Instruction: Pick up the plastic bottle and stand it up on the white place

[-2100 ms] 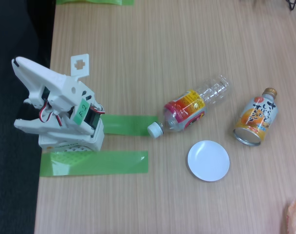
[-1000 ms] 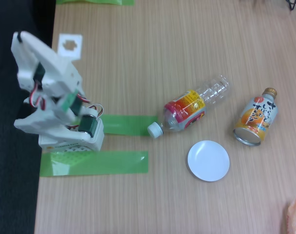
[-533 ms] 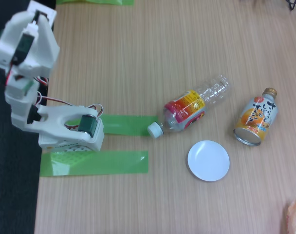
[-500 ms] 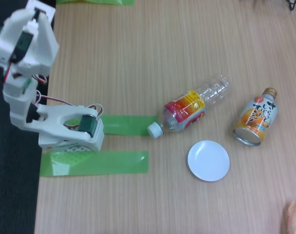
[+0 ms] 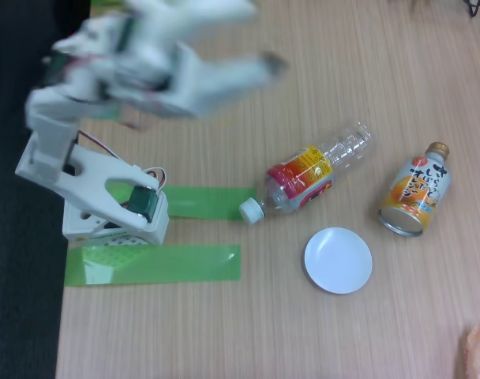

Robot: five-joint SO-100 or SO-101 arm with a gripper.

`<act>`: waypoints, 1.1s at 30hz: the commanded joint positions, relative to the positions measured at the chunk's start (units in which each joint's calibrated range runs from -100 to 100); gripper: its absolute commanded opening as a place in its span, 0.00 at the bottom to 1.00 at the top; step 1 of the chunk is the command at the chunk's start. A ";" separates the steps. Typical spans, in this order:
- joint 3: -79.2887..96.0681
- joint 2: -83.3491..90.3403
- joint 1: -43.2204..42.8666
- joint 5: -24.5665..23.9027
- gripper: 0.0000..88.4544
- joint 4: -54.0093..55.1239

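Approach step. Your end effector (image 5: 268,63), too motion-blurred to tell whether it is open or closed, is up-left of the plastic bottle (image 5: 315,171), which lies flat on the surface just above the white place (image 5: 338,260). Next: descend over its label.

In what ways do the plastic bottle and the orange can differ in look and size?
The bottle is clear, ribbed plastic with a white cap and a red, pink and yellow label; the can is opaque orange with a gold cap. The bottle is longer, the can shorter. Both lie on their sides on the table, near the white plate.
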State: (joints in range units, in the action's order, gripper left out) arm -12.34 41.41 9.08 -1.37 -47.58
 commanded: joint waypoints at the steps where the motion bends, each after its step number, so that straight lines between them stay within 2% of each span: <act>1: -2.83 -5.34 0.18 -0.34 0.32 -12.25; 11: -1.65 -10.63 -0.93 -3.07 0.32 -49.42; 17: 8.40 -8.78 -3.30 -3.17 0.32 -49.16; 26: 22.43 -4.16 -14.26 -2.39 0.32 -49.16; 29: 28.41 -1.98 -16.93 1.60 0.32 -49.16; 33: 35.02 2.73 -17.15 10.10 0.32 -48.56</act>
State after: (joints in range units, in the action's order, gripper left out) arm 19.84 40.66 -7.66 3.05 -96.43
